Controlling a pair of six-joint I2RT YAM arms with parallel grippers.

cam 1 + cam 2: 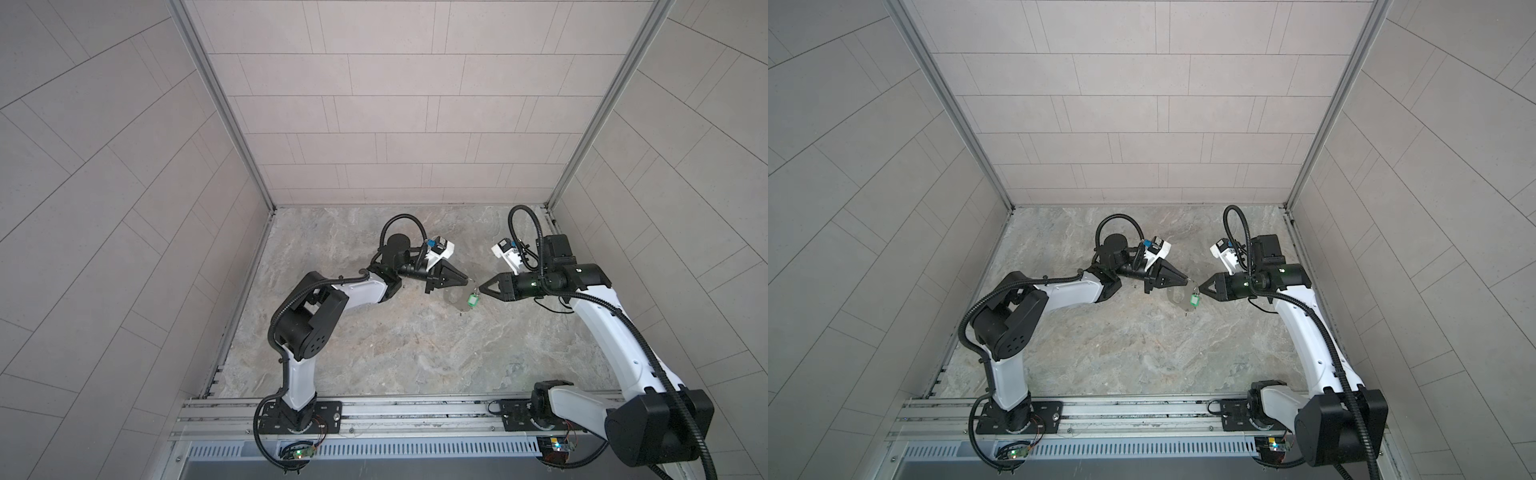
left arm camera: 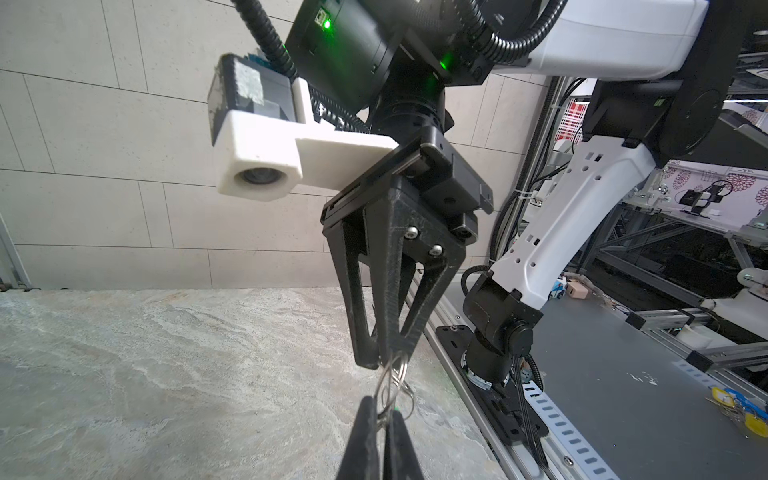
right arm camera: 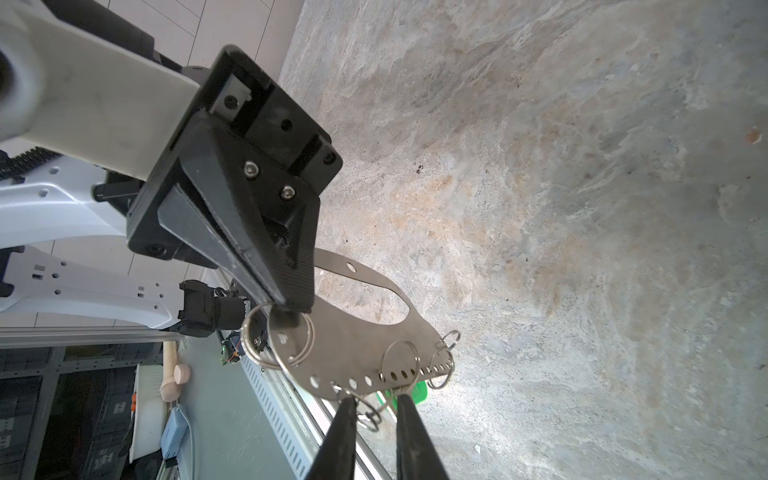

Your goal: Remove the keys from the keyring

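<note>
1. The right arm point(image 1: 602, 332) lies nearest the camera in both top views, its dark shoulder joint looming at the lower edge. It reaches inward toward the middle of the scene.
2. The left arm point(image 1: 361, 293) reaches in from the opposite side, so the two arms meet nose to nose.
3. The marbled grey table point(image 1: 395, 353) lies under both arms.
4. The left gripper point(image 1: 468, 281) is clamped tight on one end of the keyring point(image 3: 353, 336), beside a large wire ring threaded there.
5. The right gripper point(image 3: 376, 401) has its fingers narrowly parted at the plate's perforated edge. A small wire loop sits between the tips (whether they touch it cannot be told).
6. The keyring is a flat grey metal plate with a long slot. It hangs tilted from the left gripper's hold, between the two grippers and near the middle of the table.
7. The wire loops point(image 3: 401, 359) are threaded through the row of small holes along one edge.
8. The keys point(image 1: 472, 298) show as one bright green tag, hanging at that perforated edge just beside the right gripper's tips. In the right wrist view most of it is hidden behind a finger.
</note>
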